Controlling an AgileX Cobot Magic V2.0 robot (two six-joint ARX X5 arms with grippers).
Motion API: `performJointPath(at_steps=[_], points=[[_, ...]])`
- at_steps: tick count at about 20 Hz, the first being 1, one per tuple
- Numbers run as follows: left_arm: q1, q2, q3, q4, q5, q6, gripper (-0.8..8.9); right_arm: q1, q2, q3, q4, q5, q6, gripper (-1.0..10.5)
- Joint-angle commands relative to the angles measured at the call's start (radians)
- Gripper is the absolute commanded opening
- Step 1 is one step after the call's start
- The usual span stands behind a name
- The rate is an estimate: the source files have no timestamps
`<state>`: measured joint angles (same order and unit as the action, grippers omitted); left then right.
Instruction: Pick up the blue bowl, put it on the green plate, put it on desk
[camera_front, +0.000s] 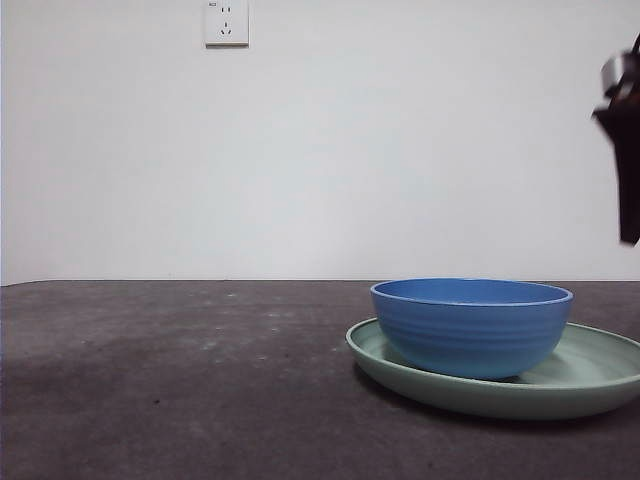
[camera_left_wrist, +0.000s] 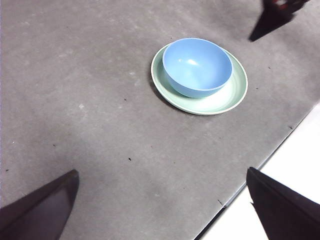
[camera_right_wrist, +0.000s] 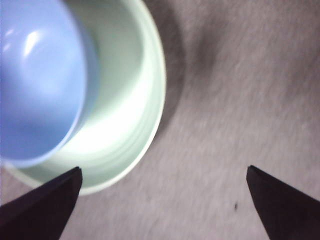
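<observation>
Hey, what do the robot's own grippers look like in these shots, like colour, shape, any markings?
Each gripper shows two black, matte jaws tapering to wedge-like points: the left gripper and the right gripper look alike, with no markings or cables visible. In the front view, a dark arm piece at the right edge carries a silvery metal part near its top; it seems to be the right arm, which is near the dishes.

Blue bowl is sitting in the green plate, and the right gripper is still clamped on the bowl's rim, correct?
Not quite. The blue bowl does sit in the green plate, but the right gripper is open and holds nothing; the right wrist view shows it above the desk beside the plate.
</observation>
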<state>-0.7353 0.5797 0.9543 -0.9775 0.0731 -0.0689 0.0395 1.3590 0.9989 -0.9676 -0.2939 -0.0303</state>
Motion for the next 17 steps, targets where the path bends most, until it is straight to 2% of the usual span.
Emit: performJointPath(at_steps=[1, 4, 9, 13, 17], points=[[-0.008, 0.001, 0.010, 0.005, -0.006, -0.004, 6.25, 0.006, 0.066, 0.016, 0.075, 0.000, -0.007, 4.8], [-0.008, 0.002, 0.010, 0.005, -0.006, -0.004, 6.26, 0.011, 0.139, 0.016, 0.146, 0.000, -0.007, 4.7], [-0.008, 0.002, 0.010, 0.006, -0.006, -0.003, 6.26, 0.018, 0.240, 0.016, 0.208, -0.009, -0.039, 3.8], [-0.008, 0.002, 0.010, 0.014, -0.006, -0.005, 6.26, 0.018, 0.297, 0.016, 0.261, -0.103, -0.057, 3.0], [-0.008, 0.002, 0.010, 0.029, -0.006, -0.030, 6.26, 0.018, 0.330, 0.016, 0.291, -0.112, -0.058, 2.4]])
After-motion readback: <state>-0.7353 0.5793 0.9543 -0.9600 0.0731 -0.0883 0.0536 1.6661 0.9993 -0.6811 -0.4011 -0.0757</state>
